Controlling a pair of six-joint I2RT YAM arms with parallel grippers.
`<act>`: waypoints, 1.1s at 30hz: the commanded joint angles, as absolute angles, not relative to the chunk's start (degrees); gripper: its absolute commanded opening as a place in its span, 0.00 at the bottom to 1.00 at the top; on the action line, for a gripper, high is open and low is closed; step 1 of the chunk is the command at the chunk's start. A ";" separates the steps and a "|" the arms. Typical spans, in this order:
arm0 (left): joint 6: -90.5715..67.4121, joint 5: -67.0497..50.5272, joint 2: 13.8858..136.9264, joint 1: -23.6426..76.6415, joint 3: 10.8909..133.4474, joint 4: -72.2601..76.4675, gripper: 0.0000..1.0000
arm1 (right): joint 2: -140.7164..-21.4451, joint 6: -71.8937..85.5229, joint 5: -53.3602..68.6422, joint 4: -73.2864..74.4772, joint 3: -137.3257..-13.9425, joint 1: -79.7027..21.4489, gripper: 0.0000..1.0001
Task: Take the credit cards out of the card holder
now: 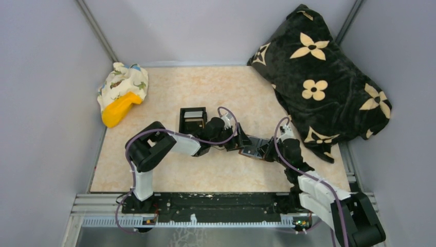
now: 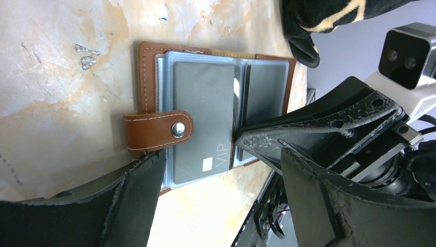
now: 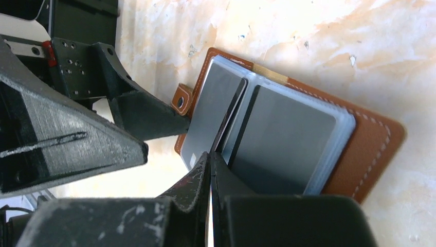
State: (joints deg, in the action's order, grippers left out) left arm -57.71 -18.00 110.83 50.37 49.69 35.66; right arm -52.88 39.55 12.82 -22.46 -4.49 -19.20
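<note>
Scuffed and black, the right gripper point(image 3: 211, 157) is pressed closed, tips at the end of a thin dark card point(image 3: 230, 116) standing on edge along the fold; a real pinch I cannot confirm. The card holder point(image 3: 370, 149) lies open flat on the marbled beige table point(image 3: 308, 31) between both grippers, long axis running arm to arm. It is stitched brown leather with clear sleeves point(image 3: 337, 152) over grey cards point(image 2: 203, 123), snap tab point(image 2: 159, 131) toward the wide-open left gripper point(image 2: 222, 159).

Overhead; 2 wrists near card holder point(image 2: 211, 110)
</note>
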 commanded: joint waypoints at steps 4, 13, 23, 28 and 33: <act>-59.39 -18.68 113.95 50.26 47.90 35.59 0.88 | -43.99 37.44 11.96 -8.49 -9.82 -18.80 0.00; -59.53 -18.27 113.82 50.17 47.50 36.20 0.88 | -37.97 37.33 11.01 -1.87 -9.94 -18.54 0.00; -58.23 -18.99 111.33 50.17 48.02 36.30 0.88 | -40.22 40.24 10.47 -4.39 -7.86 -18.43 0.28; -55.33 -19.25 108.59 50.20 50.02 33.00 0.87 | -40.87 42.43 10.43 -8.04 -5.41 -18.45 0.39; -52.37 -19.00 108.12 50.54 52.77 29.32 0.87 | -41.00 43.76 10.07 -10.34 -3.61 -18.46 0.40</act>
State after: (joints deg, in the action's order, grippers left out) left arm -56.18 -18.72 109.73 50.37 50.00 33.36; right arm -40.69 42.11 10.59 -5.15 -4.34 -18.83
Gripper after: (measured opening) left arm 0.871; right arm 0.394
